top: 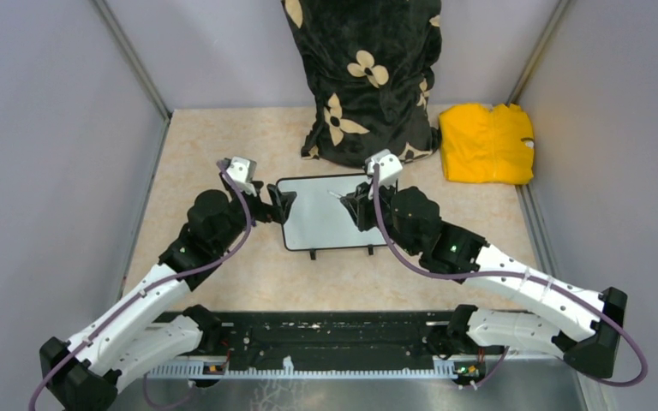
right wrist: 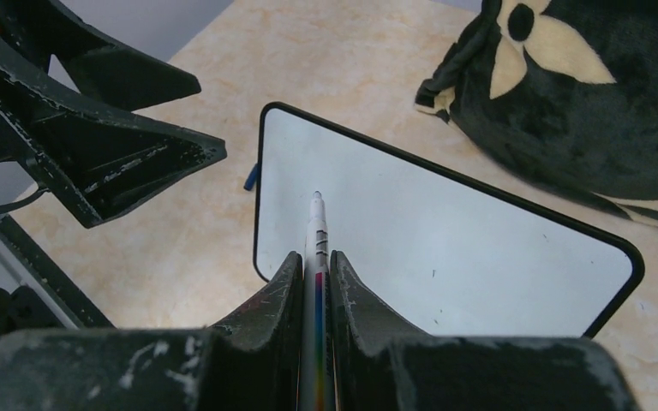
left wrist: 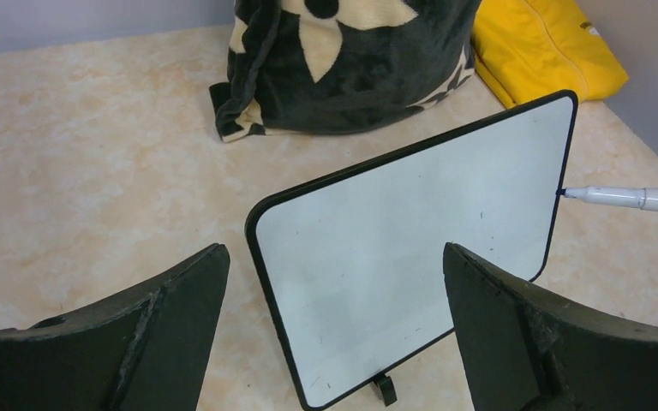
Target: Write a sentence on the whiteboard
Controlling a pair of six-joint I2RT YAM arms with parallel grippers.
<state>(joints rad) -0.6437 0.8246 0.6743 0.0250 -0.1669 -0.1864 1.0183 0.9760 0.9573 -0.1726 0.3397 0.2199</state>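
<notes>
The blank whiteboard [top: 321, 224] is standing on the table [top: 223, 154], flanked at its 9 o'clock by the wide-open left gripper [top: 279, 205], while a marker [right wrist: 317, 227] is clenched in the right gripper [top: 351, 205] in front of it, ready for writing.

Black floral blanket [top: 364, 77], yellow cloth [top: 487, 144], beige tabletop [top: 210, 150]

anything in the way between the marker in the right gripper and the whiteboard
Nothing visible. The marker, clamped in the right gripper, points straight across the bare whiteboard. The left gripper stands open beside the board's left edge.
</notes>
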